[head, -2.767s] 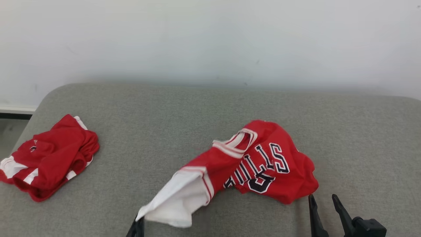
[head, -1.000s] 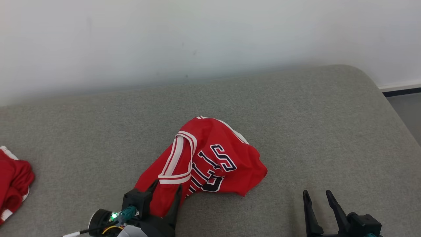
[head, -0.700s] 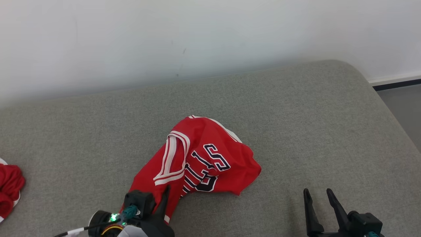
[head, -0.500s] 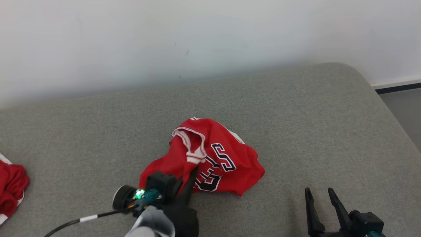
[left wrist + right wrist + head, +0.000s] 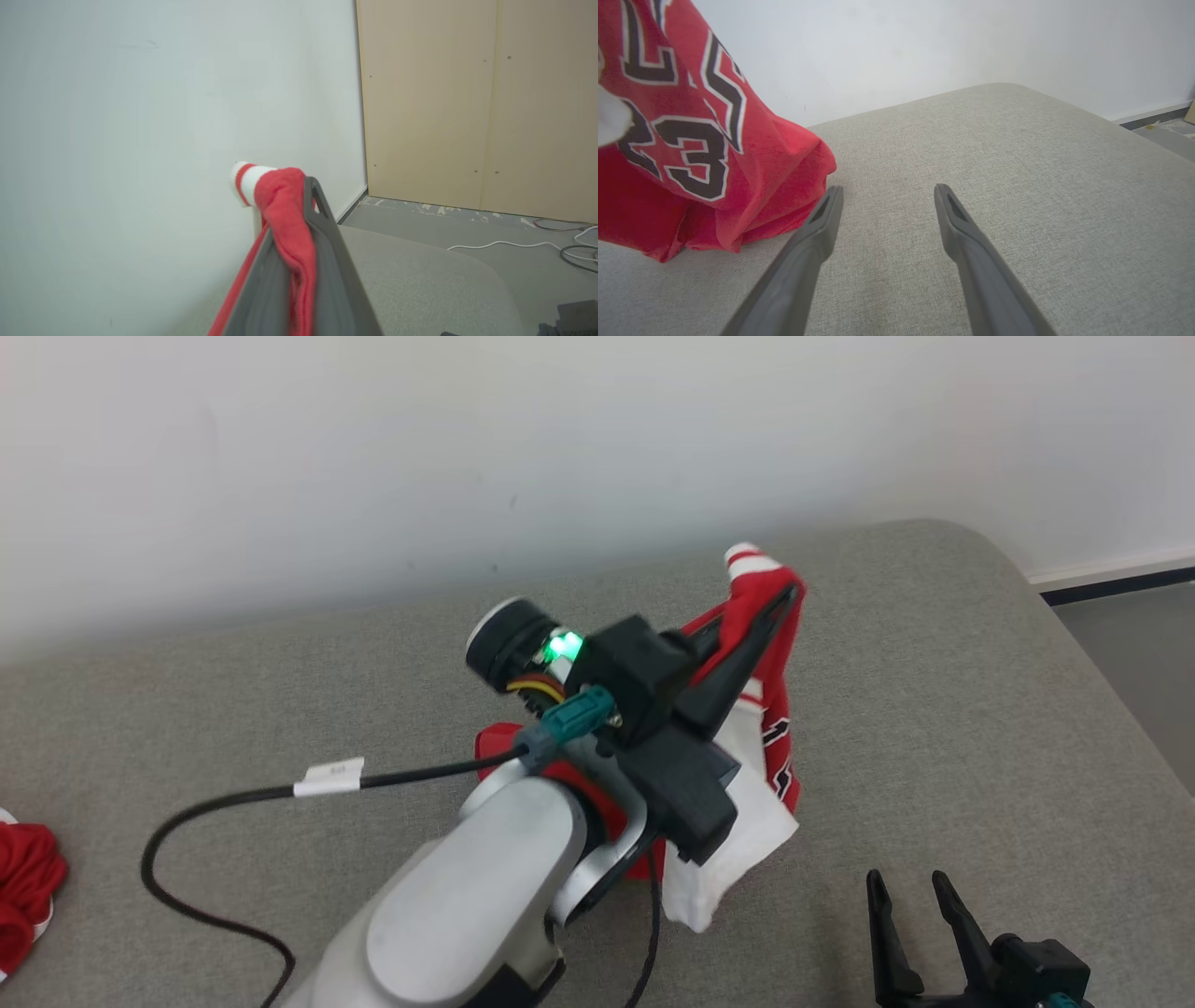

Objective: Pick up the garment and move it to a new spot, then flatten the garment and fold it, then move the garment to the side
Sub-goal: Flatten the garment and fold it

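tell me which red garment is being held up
The jersey with dark lettering, pinched in the left claw and hanging from it. The other red garment lies crumpled and ungripped at the left end of the cushion.

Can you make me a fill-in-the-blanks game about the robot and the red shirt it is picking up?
1. The left gripper is ____ on the red basketball jersey with white trim.
2. The right gripper has its jaws ____ and holds nothing.
3. The big number printed on the jersey is ____.
4. The soft fabric cushion under the jersey is coloured ____.

Missing words: shut; open; 23; grey.
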{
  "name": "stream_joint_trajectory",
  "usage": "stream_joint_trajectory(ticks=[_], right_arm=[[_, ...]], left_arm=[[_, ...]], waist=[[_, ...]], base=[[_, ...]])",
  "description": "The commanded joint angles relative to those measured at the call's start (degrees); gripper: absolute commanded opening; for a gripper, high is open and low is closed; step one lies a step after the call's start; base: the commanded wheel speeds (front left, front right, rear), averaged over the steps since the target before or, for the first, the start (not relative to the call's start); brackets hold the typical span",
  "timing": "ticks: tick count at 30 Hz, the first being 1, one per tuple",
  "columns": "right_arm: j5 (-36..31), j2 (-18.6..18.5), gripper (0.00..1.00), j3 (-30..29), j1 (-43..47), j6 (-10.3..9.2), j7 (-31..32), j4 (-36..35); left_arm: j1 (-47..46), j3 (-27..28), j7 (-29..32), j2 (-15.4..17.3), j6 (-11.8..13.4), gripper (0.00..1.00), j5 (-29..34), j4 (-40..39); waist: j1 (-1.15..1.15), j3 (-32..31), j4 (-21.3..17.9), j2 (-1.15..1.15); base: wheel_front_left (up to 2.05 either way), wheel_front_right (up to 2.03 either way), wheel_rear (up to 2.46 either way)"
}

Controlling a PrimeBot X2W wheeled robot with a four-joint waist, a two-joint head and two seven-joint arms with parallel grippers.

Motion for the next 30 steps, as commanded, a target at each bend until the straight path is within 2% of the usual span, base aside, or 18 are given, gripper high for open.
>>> stream_joint_trajectory(ticks=[1,9,13,21,26,30], right_arm=[[-0.1,0.0,1.0,-0.1,0.4,-0.13,-0.1,-0.1],[-1.1,0.0,1.0,-1.4,0.8,-0.13,-0.1,0.3],[-1.5,0.0,1.0,-1.3,0.1,-0.13,-0.1,0.4],[-1.9,0.0,1.0,-2.2,1.1,-0.13,-0.1,0.1],[-2.1,0.0,1.0,-2.3,1.0,-0.13,-0.1,0.1],[-2.1,0.0,1.0,-2.1,0.8,-0.13,-0.1,0.0]], left_arm=[[-2.2,-0.6,-0.6,-0.2,0.0,0.0,-1.0,-0.2],[-16.4,-6.3,-5.2,-0.1,5.5,0.0,-13.4,-0.6],[-19.7,-9.2,-7.6,-0.1,8.2,0.0,-16.9,3.3],[-14.8,-10.7,-11.9,0.6,9.5,0.0,-19.7,14.7],[-9.0,-9.3,-14.3,4.0,9.4,0.0,-21.4,19.7],[-3.1,-7.7,-15.7,8.3,9.5,0.0,-22.5,22.1]], waist=[[0.0,-0.2,-0.5,0.0],[0.0,-0.7,-0.4,0.0],[0.0,-0.6,-0.1,0.0],[0.0,-0.1,2.3,0.0],[0.0,0.1,3.8,0.0],[0.0,0.0,4.5,0.0]], base=[[0.0,0.0,0.0],[0.0,0.0,0.0],[0.0,0.0,0.0],[0.0,0.0,0.0],[0.0,0.0,0.0],[0.0,0.0,0.0]])
